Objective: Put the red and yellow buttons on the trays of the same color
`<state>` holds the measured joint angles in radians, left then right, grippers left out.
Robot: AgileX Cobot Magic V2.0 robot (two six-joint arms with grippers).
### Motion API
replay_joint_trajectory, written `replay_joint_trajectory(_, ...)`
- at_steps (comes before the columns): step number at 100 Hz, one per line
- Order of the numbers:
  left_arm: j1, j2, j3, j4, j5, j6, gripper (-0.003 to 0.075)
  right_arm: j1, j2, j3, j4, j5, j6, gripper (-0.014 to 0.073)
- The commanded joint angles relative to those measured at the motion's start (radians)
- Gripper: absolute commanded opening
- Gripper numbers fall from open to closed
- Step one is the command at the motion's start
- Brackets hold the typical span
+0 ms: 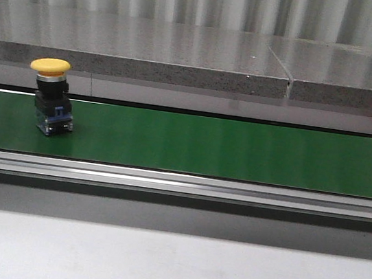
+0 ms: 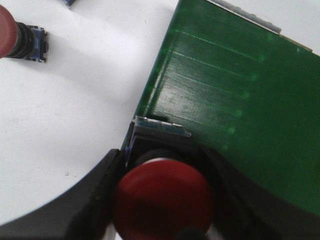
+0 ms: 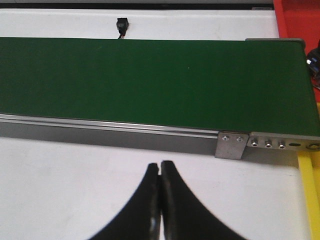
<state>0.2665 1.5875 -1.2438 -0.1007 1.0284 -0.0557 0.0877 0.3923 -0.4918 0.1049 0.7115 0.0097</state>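
A yellow button [image 1: 50, 94] stands upright on the green conveyor belt [image 1: 226, 149], near its left end. In the left wrist view my left gripper [image 2: 161, 162] is shut on a red button [image 2: 165, 200], held at the belt's end corner [image 2: 235, 95] over the white table. A second red button [image 2: 17, 39] lies on its side on the table beyond it. My right gripper [image 3: 160, 167] is shut and holds nothing, over the white table in front of the belt [image 3: 150, 80]. A red tray [image 3: 296, 20] and a yellow tray [image 3: 309, 192] show at the belt's right end.
The belt's metal side rail [image 3: 110, 129] and end bracket [image 3: 231, 145] run across in front of my right gripper. A dark object [image 3: 314, 60] sits just past the belt's right end. A small black connector [image 3: 121, 26] lies behind the belt. A grey stone ledge [image 1: 184, 56] runs behind the conveyor.
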Motion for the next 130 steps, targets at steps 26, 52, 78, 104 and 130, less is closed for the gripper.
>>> replay_joint_trajectory(26, -0.006, 0.022, -0.028, -0.018, -0.029, 0.024, 0.0249, 0.003, 0.004, -0.026, -0.001, -0.066, -0.01, -0.0122)
replay_joint_trajectory(52, -0.006, 0.019, -0.028, -0.032, -0.041, 0.056, 0.0594, 0.003, 0.004, -0.026, -0.001, -0.066, -0.01, -0.0122)
replay_joint_trajectory(78, -0.056, -0.074, -0.028, -0.048, -0.107, 0.093, 0.0545, 0.003, 0.004, -0.026, -0.001, -0.066, -0.01, -0.0122)
replay_joint_trajectory(104, -0.156, -0.22, -0.026, -0.048, -0.16, 0.144, 0.0454, 0.003, 0.004, -0.026, -0.001, -0.066, -0.01, -0.0122)
replay_joint_trajectory(130, -0.244, -0.387, 0.032, -0.048, -0.179, 0.184, -0.0022, 0.003, 0.004, -0.026, -0.001, -0.066, -0.01, -0.0122)
